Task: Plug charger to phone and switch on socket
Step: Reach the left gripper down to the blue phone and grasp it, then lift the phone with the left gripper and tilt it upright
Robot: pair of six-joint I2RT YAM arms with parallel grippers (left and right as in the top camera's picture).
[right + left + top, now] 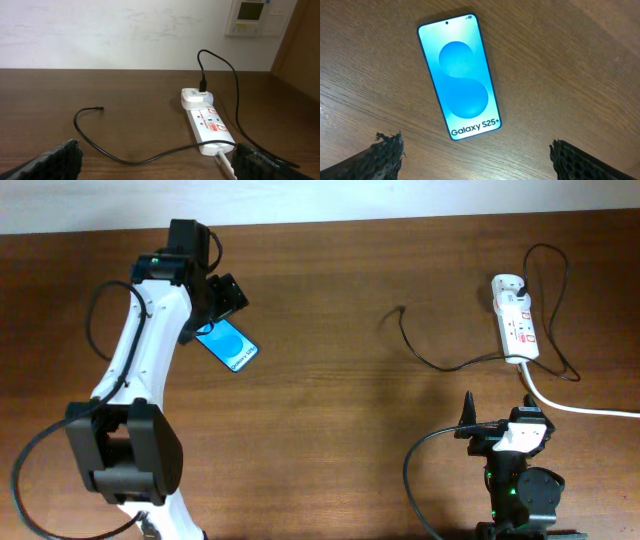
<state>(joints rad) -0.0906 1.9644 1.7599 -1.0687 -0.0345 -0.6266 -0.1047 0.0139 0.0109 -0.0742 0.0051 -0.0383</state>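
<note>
The phone (462,75) lies flat, screen up, on the table (330,430), under our left tool (479,159), which gapes wide and holds nothing. We judge the phone stiff and slick; pinching its long edges looks safest. The charger (100,108) trails limp from the socket (210,125), its tip well apart from the phone. Light and floppy, it wants gripping right behind the tip, whose facing is probably too small to read. Our right tool (157,165) is open too, and empty.
</note>
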